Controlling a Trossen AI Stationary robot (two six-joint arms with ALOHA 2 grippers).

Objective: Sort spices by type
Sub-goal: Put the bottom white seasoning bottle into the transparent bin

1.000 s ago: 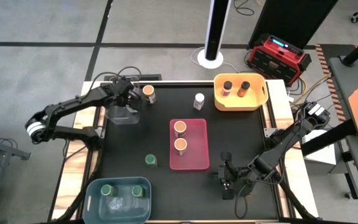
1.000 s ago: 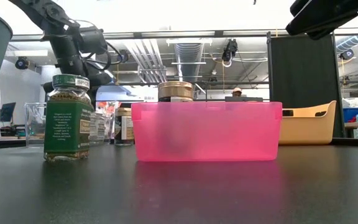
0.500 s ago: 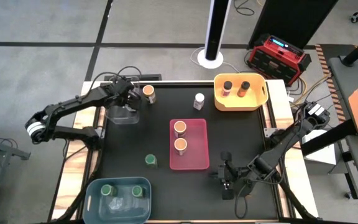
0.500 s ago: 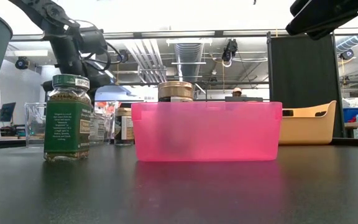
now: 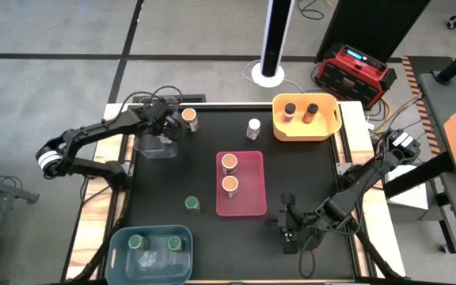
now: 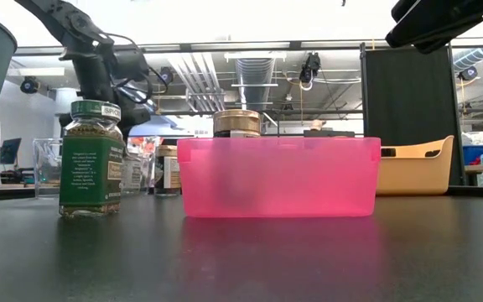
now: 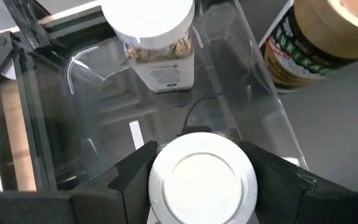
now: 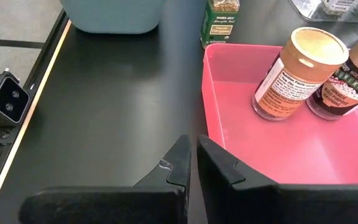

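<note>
My left gripper [image 5: 165, 123] hangs over the clear bin [image 5: 155, 145] at the table's far left, shut on a white-lidded spice jar [image 7: 202, 178]. A second white-lidded jar [image 7: 158, 38] stands inside that bin. An orange-lidded jar [image 5: 189, 119] stands just outside it, on the table. Another white-lidded jar [image 5: 253, 127] stands alone at far centre. A green-lidded jar [image 5: 191, 203] stands left of the pink bin [image 5: 252, 204]. My right gripper [image 5: 287, 230] is shut and holds nothing, near the pink bin's near right corner. My left gripper has the white-lidded jar by its round lid [image 7: 166, 186], pinched between the two fingers [image 7: 132, 175], one on each side. The fingers come from above, pointing down. The jar is upright over the clear bin's floor; the lid hides whether its base rests there.
The pink bin holds two orange-lidded jars [image 8: 294, 73]. The yellow bin [image 5: 329, 127] at far right holds two dark-lidded jars. The blue bin [image 5: 117, 253] at the near left holds green-lidded jars. Bare black tabletop lies between the bins and at the right side.
My left gripper has shifted a little toward the table's right above the clear bin, still shut on the white-lidded jar. My right arm and the other jars have kept still.
</note>
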